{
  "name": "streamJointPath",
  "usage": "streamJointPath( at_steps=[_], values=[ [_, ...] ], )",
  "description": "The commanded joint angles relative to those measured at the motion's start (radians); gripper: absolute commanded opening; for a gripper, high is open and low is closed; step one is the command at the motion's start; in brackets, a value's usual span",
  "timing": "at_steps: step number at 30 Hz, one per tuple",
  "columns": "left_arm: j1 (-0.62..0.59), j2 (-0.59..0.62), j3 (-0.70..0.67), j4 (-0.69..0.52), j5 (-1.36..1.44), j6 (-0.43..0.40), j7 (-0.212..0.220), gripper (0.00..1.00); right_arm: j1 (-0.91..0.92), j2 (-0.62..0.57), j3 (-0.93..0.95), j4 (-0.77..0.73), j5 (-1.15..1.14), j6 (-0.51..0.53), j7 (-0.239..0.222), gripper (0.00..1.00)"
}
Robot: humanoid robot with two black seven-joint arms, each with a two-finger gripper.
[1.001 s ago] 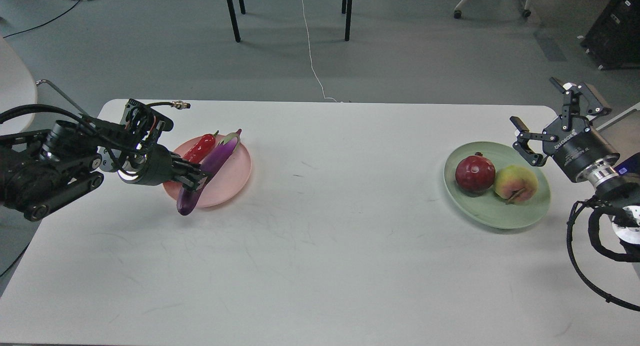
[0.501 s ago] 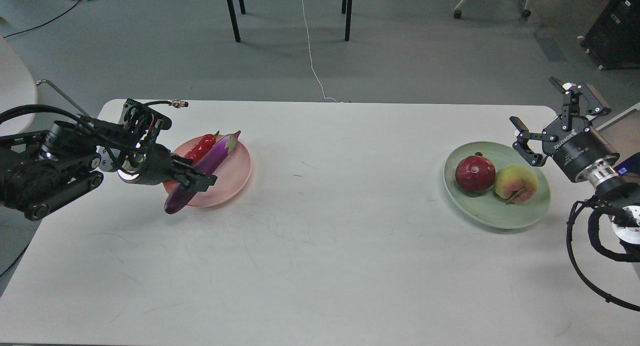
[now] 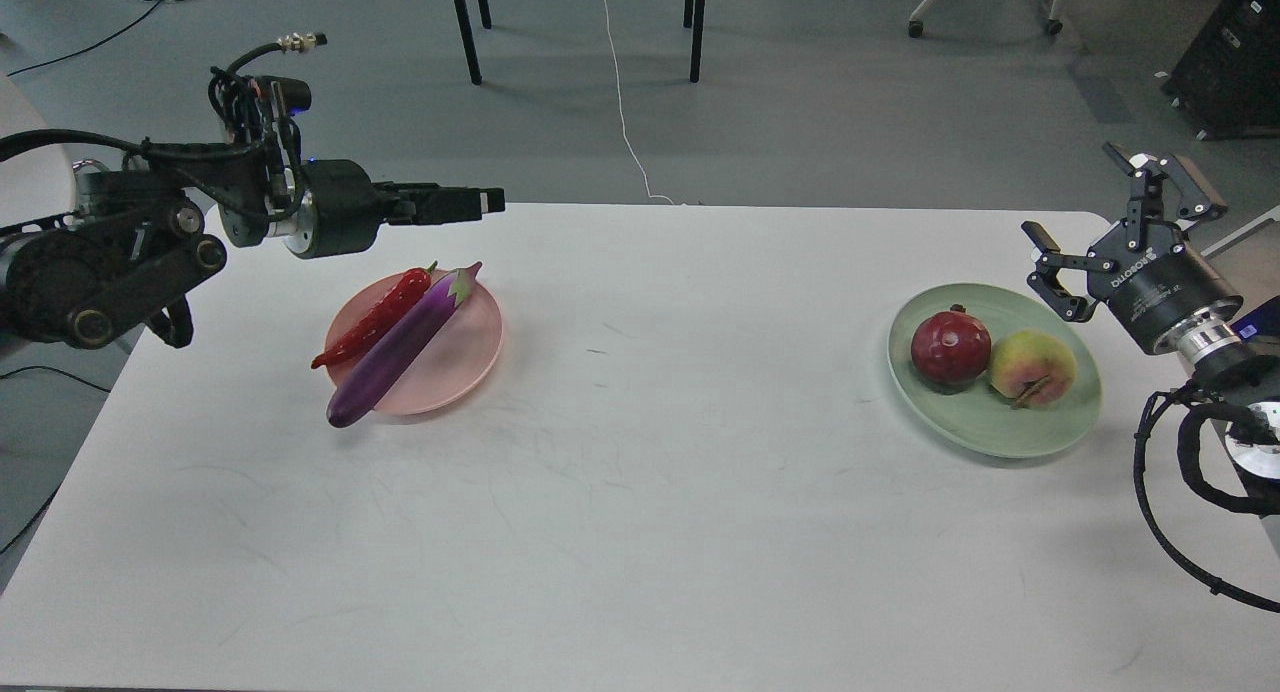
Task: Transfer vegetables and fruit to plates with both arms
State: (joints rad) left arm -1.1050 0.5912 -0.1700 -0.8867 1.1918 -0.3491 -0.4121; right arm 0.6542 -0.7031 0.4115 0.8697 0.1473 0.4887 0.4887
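- Head view: the left gripper [image 3: 470, 201] hovers empty above the table's [image 3: 640, 492] far edge, seen side-on; whether its jaws are apart cannot be told.
- Below and toward the camera from those jaws, the eggplant [image 3: 400, 344] and chili [image 3: 372, 317] lie side by side on the pink plate [image 3: 470, 347], long axes diagonal; the eggplant's blunt end overhangs the near rim.
- The right gripper [image 3: 1095, 237], jaws apart and empty, hangs just beyond the green plate's [image 3: 990, 432] far-right rim; the pomegranate [image 3: 950, 348] and peach [image 3: 1032, 366] sit touching, near those jaws.
- All four items appear plated; open table lies between the plates.
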Motion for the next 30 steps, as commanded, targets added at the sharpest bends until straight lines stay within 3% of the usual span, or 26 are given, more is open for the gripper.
streamJointPath(
  at_steps=[1,7,11,18,22,26,30],
  values=[
    [0.076,-0.04,-0.089,-0.008,-0.281,0.053,-0.004,0.99,0.001,0.01,0.013,0.0,-0.002,0.0,0.0,0.99],
    [0.198,-0.131,-0.248,-0.017,-0.553,0.194,-0.005,0.99,0.002,0.03,0.029,-0.005,-0.002,0.0,0.0,0.99],
    [0.327,-0.22,-0.457,-0.02,-0.569,0.202,0.004,0.99,0.016,0.057,0.024,0.005,-0.012,0.0,0.0,0.99],
    [0.453,-0.284,-0.56,-0.029,-0.564,0.15,0.001,0.99,0.015,0.079,0.016,0.003,-0.017,0.0,0.0,0.99],
    [0.517,-0.327,-0.637,-0.026,-0.569,0.099,0.013,0.99,0.012,0.103,0.013,0.0,-0.017,0.0,0.0,0.99],
    [0.576,-0.361,-0.741,-0.026,-0.571,0.067,0.056,0.99,0.013,0.129,0.01,0.005,-0.031,-0.035,0.0,0.99],
    [0.591,-0.372,-0.786,-0.028,-0.572,0.042,0.062,0.99,0.016,0.152,0.012,0.003,-0.032,-0.047,0.0,0.99]
  ],
)
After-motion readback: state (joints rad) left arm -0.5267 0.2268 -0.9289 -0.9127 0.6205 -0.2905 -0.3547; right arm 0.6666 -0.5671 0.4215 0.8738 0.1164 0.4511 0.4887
